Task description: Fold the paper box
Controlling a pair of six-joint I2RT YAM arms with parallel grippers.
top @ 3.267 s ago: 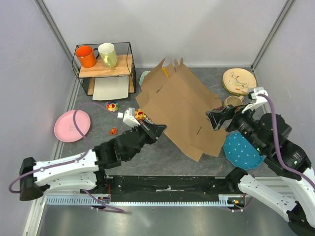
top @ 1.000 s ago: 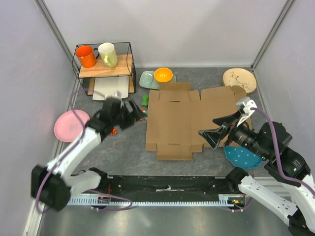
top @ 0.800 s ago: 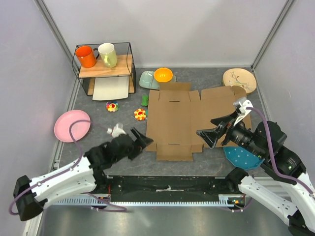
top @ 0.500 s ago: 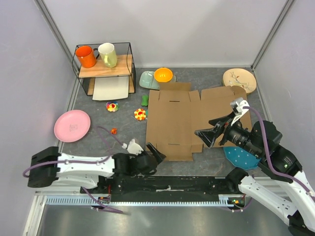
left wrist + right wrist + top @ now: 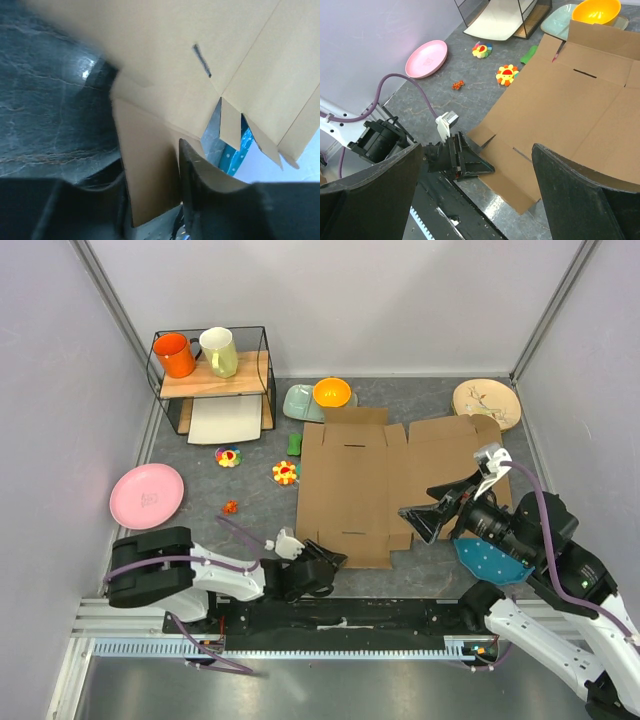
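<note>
The paper box [image 5: 380, 475] lies flat and unfolded on the tabletop [image 5: 250, 530], right of the middle. Its far flap reaches up just beside the orange bowl [image 5: 332, 392]. The right arm crosses over its right side, so part of that edge is covered from above.

The left hand [image 5: 325, 562] sits low by the near edge of the tabletop, at the near left corner of the cardboard. In the left wrist view a near flap [image 5: 150, 185] of the box stands in the gap between the two fingers [image 5: 210, 195]. The other finger is only a dark blur, and I cannot tell whether the flap is truly pinched or merely sits between them.

The right hand [image 5: 425, 522] hovers above the right half of the sheet, its fingers spread wide with nothing between them.

A blue dotted plate [image 5: 490, 558] peeks out at the near right, mostly hidden under the right arm. A small flower-shaped thing [image 5: 286, 473] lies just left of the cardboard, too small to make out further. A pink plate [image 5: 147, 495] rests near the left edge, well apart from the box.
</note>
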